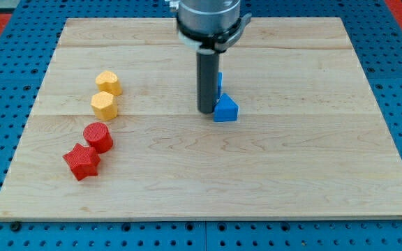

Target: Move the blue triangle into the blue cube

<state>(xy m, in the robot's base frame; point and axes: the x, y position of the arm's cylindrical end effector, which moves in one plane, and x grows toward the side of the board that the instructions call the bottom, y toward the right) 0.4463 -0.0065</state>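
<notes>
The blue triangle [225,109] lies near the middle of the wooden board [208,174]. The blue cube [219,80] sits just above it towards the view's top, mostly hidden behind the rod; only a thin blue sliver shows. My tip [206,111] rests on the board directly at the triangle's left side, touching or almost touching it. The triangle and cube look close together or touching, but the rod hides the join.
Two yellow blocks [108,82] [104,105] sit at the view's left. Below them are a red cylinder [98,137] and a red star-shaped block [82,162]. Blue perforated table surrounds the board.
</notes>
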